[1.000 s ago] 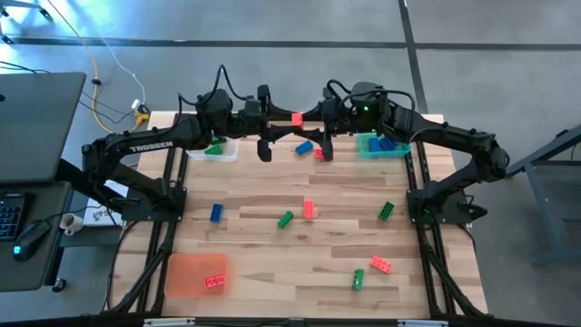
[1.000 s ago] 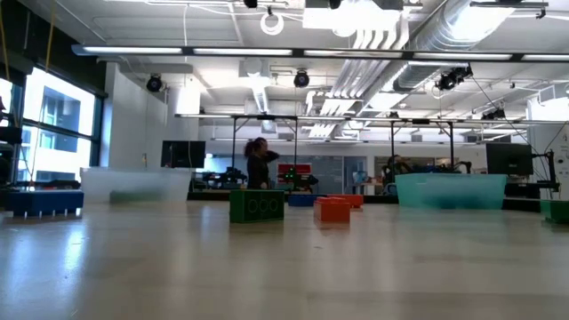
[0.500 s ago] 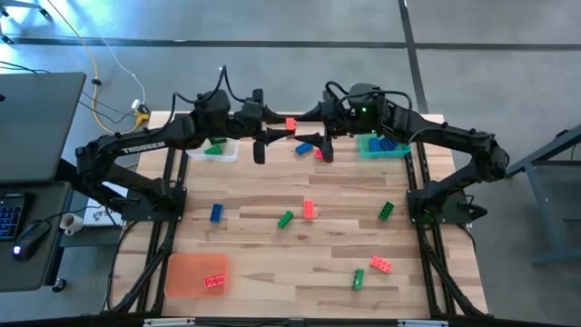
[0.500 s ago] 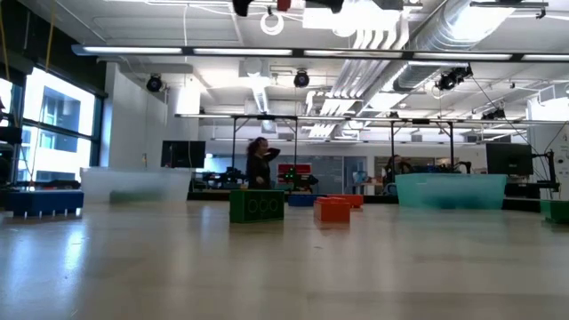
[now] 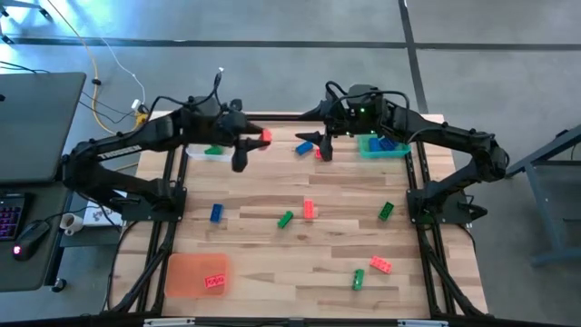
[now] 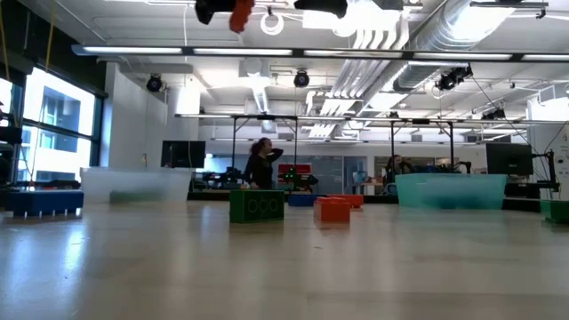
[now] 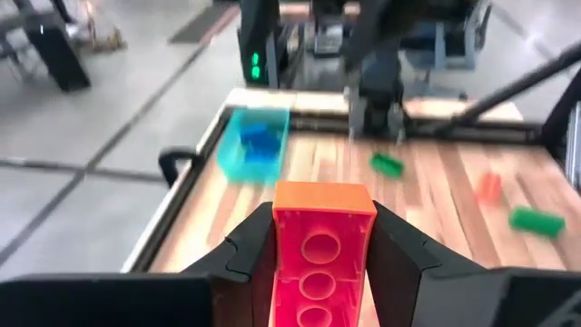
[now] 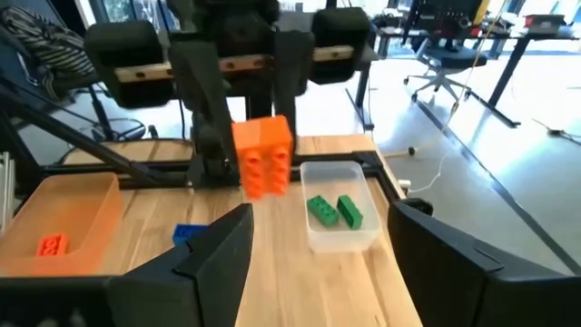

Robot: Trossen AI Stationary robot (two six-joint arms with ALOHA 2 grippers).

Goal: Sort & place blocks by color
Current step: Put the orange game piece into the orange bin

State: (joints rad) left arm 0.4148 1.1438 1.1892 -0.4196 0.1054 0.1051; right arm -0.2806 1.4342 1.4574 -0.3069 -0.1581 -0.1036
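We carried a red block toward its tray

Our left gripper (image 5: 257, 138) clamped the red block (image 5: 265, 136) high over the table's far edge, lifted clear for the orange tray (image 5: 194, 272); our right gripper (image 5: 318, 145) waited open nearby.

A large open robotics lab: exposed ceiling ducts (image 6: 418, 36), office chairs (image 8: 451, 56), and distant workbenches (image 6: 311, 182).

My two arms are matte black, built of thick jointed tubes with black cables looping over their backs. My left arm (image 5: 127, 150) wears pale lettering; my right arm (image 5: 436, 136) shows a small green light.
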